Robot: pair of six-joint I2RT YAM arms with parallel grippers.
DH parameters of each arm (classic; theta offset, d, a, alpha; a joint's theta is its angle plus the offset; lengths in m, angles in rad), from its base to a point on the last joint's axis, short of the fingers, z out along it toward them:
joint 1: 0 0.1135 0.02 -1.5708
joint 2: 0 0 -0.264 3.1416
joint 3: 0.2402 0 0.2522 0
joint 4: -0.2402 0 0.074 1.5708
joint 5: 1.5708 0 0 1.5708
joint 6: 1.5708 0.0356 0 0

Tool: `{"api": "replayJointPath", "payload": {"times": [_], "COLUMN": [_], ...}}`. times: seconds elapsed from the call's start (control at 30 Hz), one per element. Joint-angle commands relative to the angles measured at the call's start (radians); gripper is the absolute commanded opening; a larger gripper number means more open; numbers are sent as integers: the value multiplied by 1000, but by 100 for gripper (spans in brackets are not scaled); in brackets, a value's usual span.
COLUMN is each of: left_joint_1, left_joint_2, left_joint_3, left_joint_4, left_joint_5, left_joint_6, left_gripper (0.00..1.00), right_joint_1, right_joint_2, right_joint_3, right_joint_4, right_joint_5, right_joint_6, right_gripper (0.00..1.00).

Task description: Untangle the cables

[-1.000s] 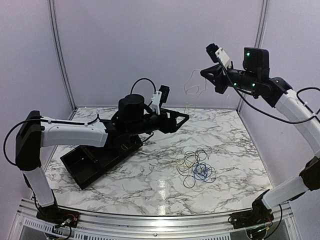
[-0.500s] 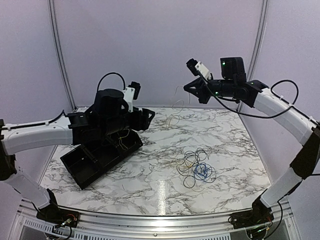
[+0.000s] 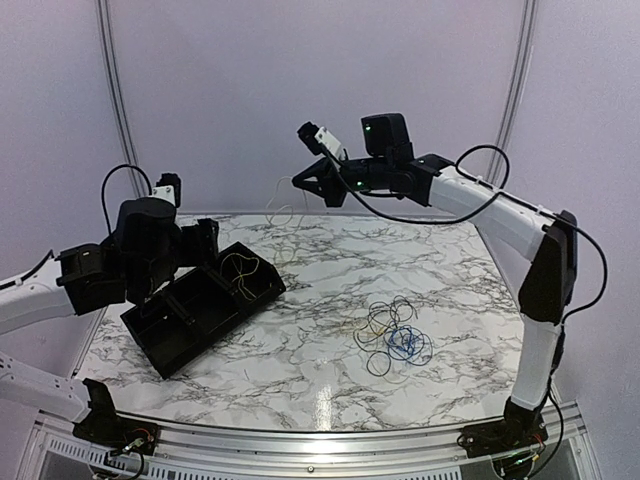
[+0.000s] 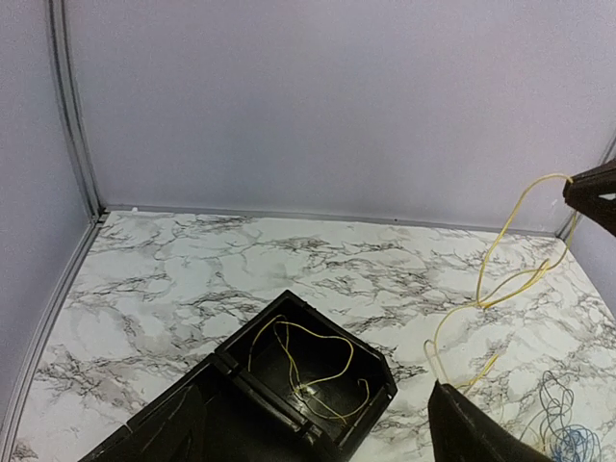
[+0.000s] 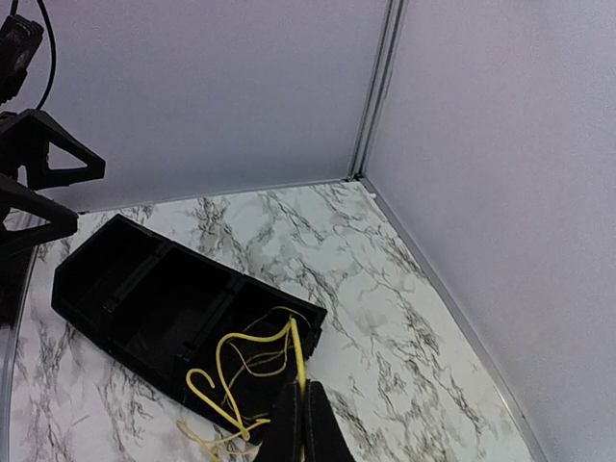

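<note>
From above, the right gripper (image 3: 301,184) pinches the yellow cable (image 3: 243,269) high over the table (image 3: 300,350); its lower end hangs free, and another yellow cable coils in the tray's (image 3: 170,335) end compartment. The left gripper (image 3: 205,240) hangs beside the tray. The black cable (image 3: 378,325) and blue cable (image 3: 403,345) lie tangled, well apart from the tray.

Left wrist: the left gripper (image 4: 313,390) is spread wide, holding nothing, above the tray (image 4: 380,371).

Right wrist: the right gripper (image 5: 303,414) is clamped on the yellow cable (image 5: 241,356).

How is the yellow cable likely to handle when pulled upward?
Likely very floppy: the yellow cable sags in loose curls below the right claw. Probably light, being so thin. Its loops hang free of the tray and should not snag on the rim.
</note>
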Motion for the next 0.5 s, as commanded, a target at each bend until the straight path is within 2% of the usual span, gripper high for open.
{"api": "replayJointPath", "payload": {"times": [0.0, 0.2, 0.47], "left_joint_1": [4, 8, 8], "left_joint_2": [-93, -164, -165], "left_joint_3": [-35, -66, -56], "left_joint_4": [-83, -107, -133], "left_joint_5": [-130, -183, -176], "left_joint_6": [-56, -72, -107], "left_gripper": [83, 83, 84], "right_joint_1": [50, 96, 98], "right_joint_2": [111, 267, 427], "right_joint_3": [145, 293, 311], "right_joint_4": [69, 115, 126], "right_joint_5": [-48, -90, -36], "right_joint_6": [68, 135, 147], "right_gripper": [0, 0, 0]}}
